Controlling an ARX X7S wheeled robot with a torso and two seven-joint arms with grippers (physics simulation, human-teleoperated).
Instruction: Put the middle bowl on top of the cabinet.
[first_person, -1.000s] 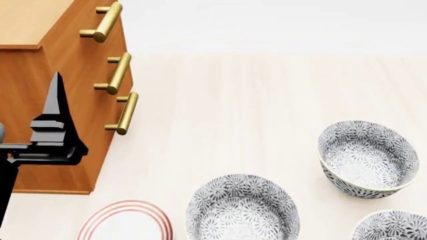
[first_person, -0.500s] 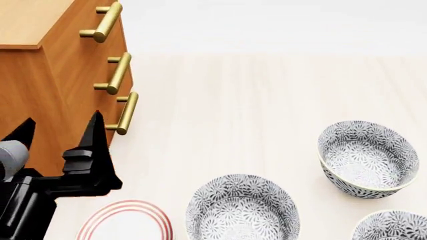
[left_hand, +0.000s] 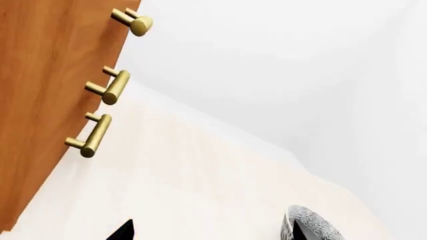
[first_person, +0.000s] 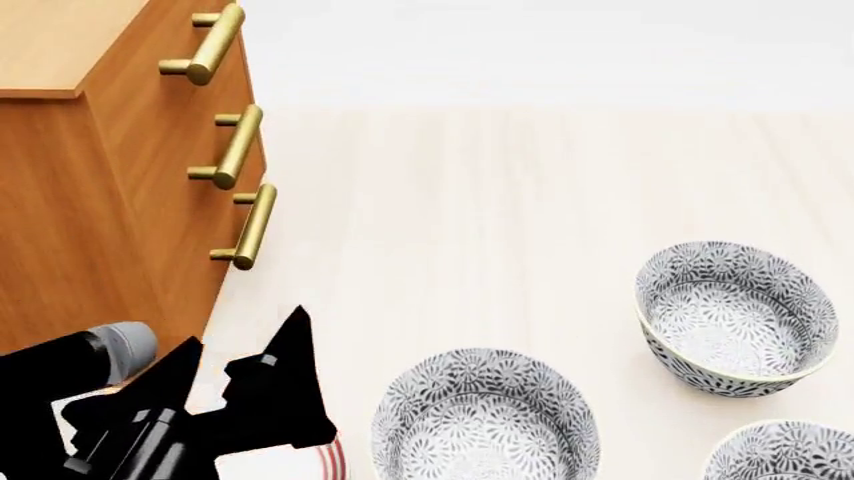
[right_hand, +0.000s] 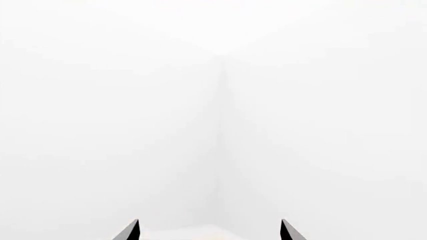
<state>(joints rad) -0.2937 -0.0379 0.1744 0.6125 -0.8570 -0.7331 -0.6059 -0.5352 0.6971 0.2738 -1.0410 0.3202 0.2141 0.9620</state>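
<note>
Head view: three deep round white bowls with a dense grey-black floral pattern stand on the pale wooden tabletop (first_person: 467, 200), all upright with mouths facing up.
Middle bowl: the middle bowl (first_person: 485, 415) sits just to the right of the left gripper (first_person: 240, 365), apart from it and not touched; being round, it shows no long axis.
Other bowls: a second patterned bowl (first_person: 734, 318) stands further right of the gripper, and a third patterned bowl (first_person: 781, 452) is cut off by the frame's lower right corner.
Cabinet: one orange-brown wooden cabinet (first_person: 94, 200) with a lighter flat top rises just beyond and to the left of the left gripper; its drawer front faces the bowls.
Handles: three brass bar handles (first_person: 240, 145), stacked along the drawer front.
Plate: one flat white plate with red rings (first_person: 331, 457), almost wholly hidden under the left gripper; only a sliver of rim shows.
Left gripper: released, black fingers spread wide with nothing between them; in the left wrist view one fingertip overlaps a bowl's rim (left_hand: 313, 225), and I cannot tell which bowl that is.
Right gripper: right gripper (right_hand: 210, 231) released too, two dark tips set well apart against blank white, holding nothing.
</note>
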